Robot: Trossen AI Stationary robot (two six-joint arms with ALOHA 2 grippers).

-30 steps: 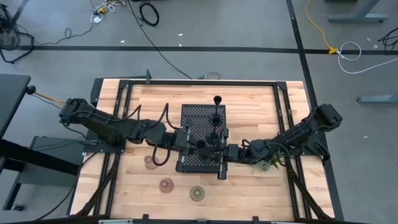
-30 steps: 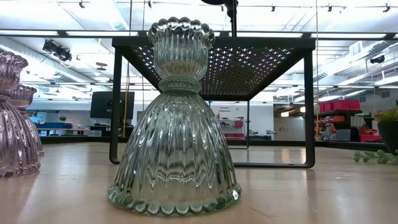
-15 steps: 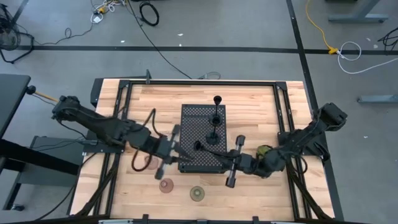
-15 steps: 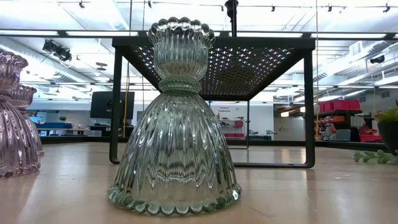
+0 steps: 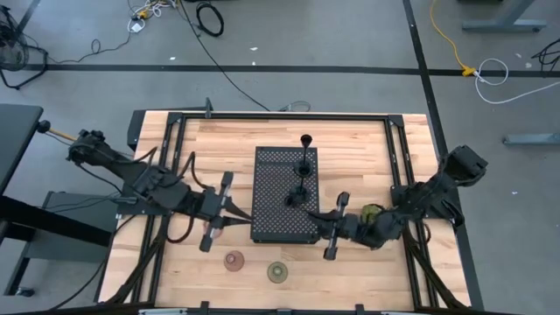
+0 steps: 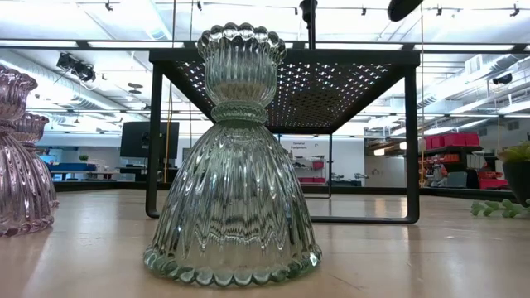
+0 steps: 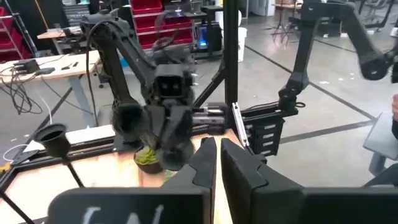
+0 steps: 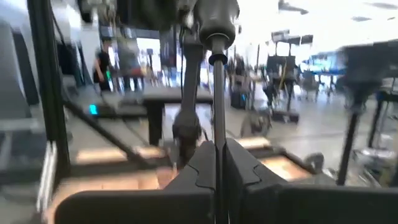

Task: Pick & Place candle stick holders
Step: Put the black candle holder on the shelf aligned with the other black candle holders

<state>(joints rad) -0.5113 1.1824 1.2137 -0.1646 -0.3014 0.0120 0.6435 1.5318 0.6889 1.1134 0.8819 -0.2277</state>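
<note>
**High view.** My left fingers (image 5: 215, 213) hover over the counter (image 5: 359, 144) just left of the tray (image 5: 273, 188). My right fingers (image 5: 333, 227) are off the tray's front right corner. Two black holders (image 5: 297, 194) stand on the tray. A pink cup (image 5: 234, 260) and a green cup (image 5: 277, 273) sit on the counter in front of it.

**Low view.** The green cup (image 6: 233, 165) stands upright and close. Pink cups (image 6: 16, 157) are at the left edge, the tray overhead, and a sprig (image 6: 501, 207) at the far right.

**Left wrist view.** My left fingers (image 7: 216, 155) are almost together and hold nothing.

**Right wrist view.** My right fingers (image 8: 214, 158) are closed on the thin stem of a black holder (image 8: 215, 18), its knob above them. As I judge it, I am carrying this one. To do it well I should keep the stem upright, clear the tray's rim, set the base flat on the tray's free front part by the other black holders, and only then part my fingers.

**Writing.** A pale mark on my left wrist housing cannot be read, and I see no brand elsewhere.
</note>
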